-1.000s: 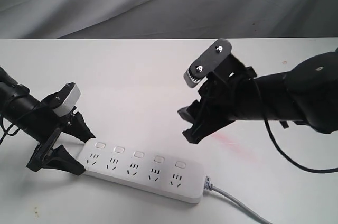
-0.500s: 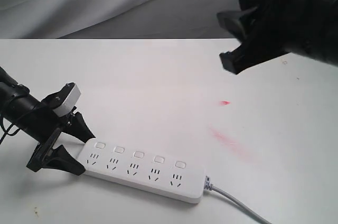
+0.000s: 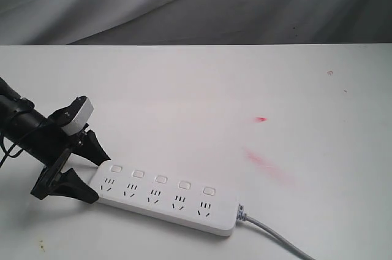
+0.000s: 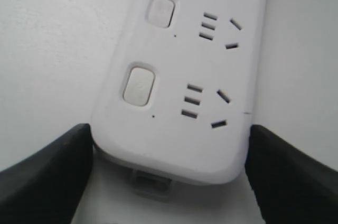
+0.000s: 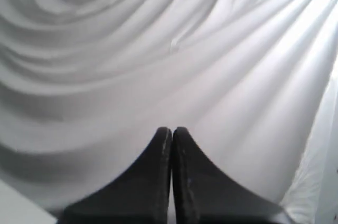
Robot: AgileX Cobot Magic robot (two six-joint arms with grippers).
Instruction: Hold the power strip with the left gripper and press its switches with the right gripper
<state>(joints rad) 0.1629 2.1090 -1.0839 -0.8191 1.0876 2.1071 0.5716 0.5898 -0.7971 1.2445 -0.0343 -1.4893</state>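
Quick tally: one long flat white plastic power strip [image 3: 165, 197], with five five-hole sockets [image 3: 153, 195] and five small white rounded-square push buttons [image 3: 161, 179], plus one grey cord [image 3: 269, 232]. Two red smudges [image 3: 263, 163] on the white worktop [image 3: 184, 100]. One black wedge-fingered left gripper [image 3: 100, 179] in the wide shot, two fingers.

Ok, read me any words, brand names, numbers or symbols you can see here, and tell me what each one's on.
No readable text in any view.
The power strip shows no brand or numbers.
The nearest switch has a faint round mark, too blurred to read.
The table has red smears, not writing.
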